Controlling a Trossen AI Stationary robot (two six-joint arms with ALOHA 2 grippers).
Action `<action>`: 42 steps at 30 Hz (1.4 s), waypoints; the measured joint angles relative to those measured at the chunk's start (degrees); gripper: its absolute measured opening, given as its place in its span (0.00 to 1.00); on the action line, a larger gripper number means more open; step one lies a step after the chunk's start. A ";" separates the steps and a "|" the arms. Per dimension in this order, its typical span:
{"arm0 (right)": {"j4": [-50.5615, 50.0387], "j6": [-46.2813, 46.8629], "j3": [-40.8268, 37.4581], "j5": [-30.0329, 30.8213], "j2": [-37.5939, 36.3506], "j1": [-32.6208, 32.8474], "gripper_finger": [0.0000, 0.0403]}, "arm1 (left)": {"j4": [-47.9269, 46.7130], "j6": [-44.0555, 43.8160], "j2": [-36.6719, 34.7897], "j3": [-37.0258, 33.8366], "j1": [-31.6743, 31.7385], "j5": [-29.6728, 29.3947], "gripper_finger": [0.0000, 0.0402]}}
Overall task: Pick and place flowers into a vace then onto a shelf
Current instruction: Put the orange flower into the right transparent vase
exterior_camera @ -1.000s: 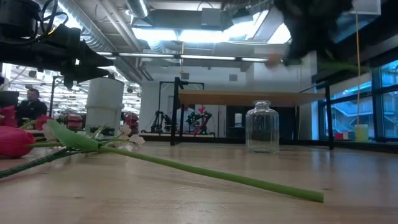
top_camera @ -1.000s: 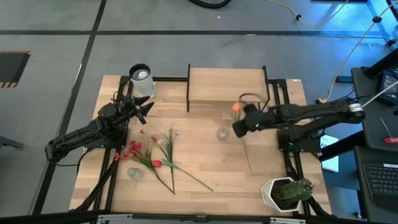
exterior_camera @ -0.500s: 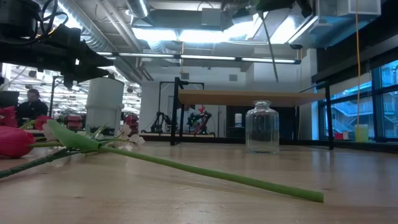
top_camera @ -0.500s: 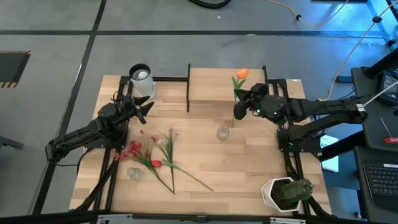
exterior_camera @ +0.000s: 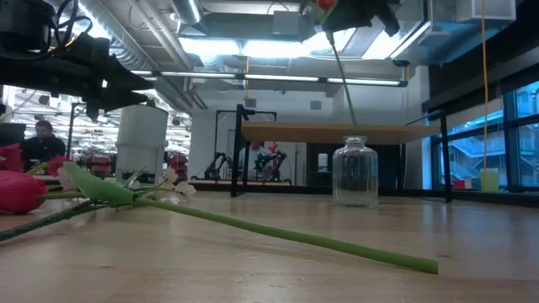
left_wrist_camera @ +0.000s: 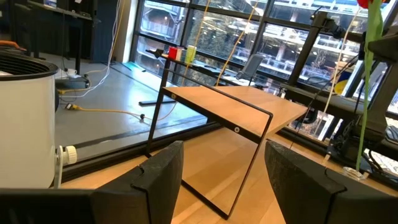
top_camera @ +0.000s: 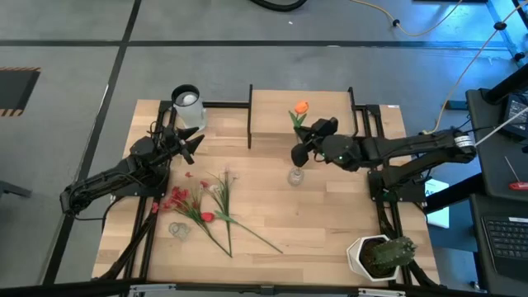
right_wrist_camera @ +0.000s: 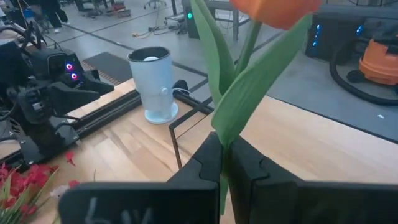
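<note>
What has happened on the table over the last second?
The right gripper, shut on the orange tulip, swung it upright and carried it leftward until it hangs over the glass jar. The left gripper stayed open near the white cup; the flowers on the table, the jar and the shelf did not move.

Orange tulip (top_camera: 301,107) w/ green stem + long leaves is up in the air, roughly upright, bloom on top, stem end hanging right above the little clear glass vase (top_camera: 294,176). Vase stands upright on the table just in front of the shelf (top_camera: 300,114), a light-wood board on black legs. Rest of the flowers (top_camera: 202,206), red tulips and red/white sprigs, lie flat in a loose bunch, well apart from the vase.
</note>
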 joint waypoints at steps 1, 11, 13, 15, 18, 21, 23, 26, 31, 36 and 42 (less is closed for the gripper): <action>0.32 0.00 0.00 0.13 0.37 0.00 0.02 | 0.00 0.00 0.00 0.00 0.00 0.01 0.54; -0.16 -1.88 0.00 0.07 5.34 0.83 0.02 | 0.00 0.02 0.00 0.00 0.00 0.01 0.54; -0.16 -1.88 0.00 0.06 6.42 1.22 0.02 | 0.00 0.00 0.00 0.00 0.00 0.01 0.54; -0.22 -1.88 0.00 0.03 7.58 1.67 0.02 | 0.00 0.00 0.00 0.00 0.00 0.01 0.54; -0.20 -1.88 0.00 0.07 9.01 2.22 0.02 | 0.00 0.00 0.00 0.00 0.00 0.01 0.54; -0.20 -1.81 0.00 1.60 10.61 2.86 0.02 | 0.00 0.00 0.00 0.00 0.00 0.01 0.54; -0.27 -1.77 0.00 3.61 11.74 3.46 0.02 | 0.00 0.00 0.00 0.00 0.00 0.01 0.54; -0.23 -1.70 0.00 5.41 13.16 4.09 0.02 | 0.00 0.00 0.00 0.00 0.00 0.01 0.54; -0.46 -0.60 0.00 5.44 15.20 4.20 0.03 | 0.00 0.00 0.00 0.00 0.00 0.01 0.54; -0.83 0.10 0.00 5.41 16.73 4.20 0.05 | 0.00 0.00 0.00 0.00 0.00 -0.01 0.54; -1.38 -0.11 0.00 5.45 16.83 4.20 0.10 | 0.00 0.01 0.00 0.00 0.00 0.00 0.54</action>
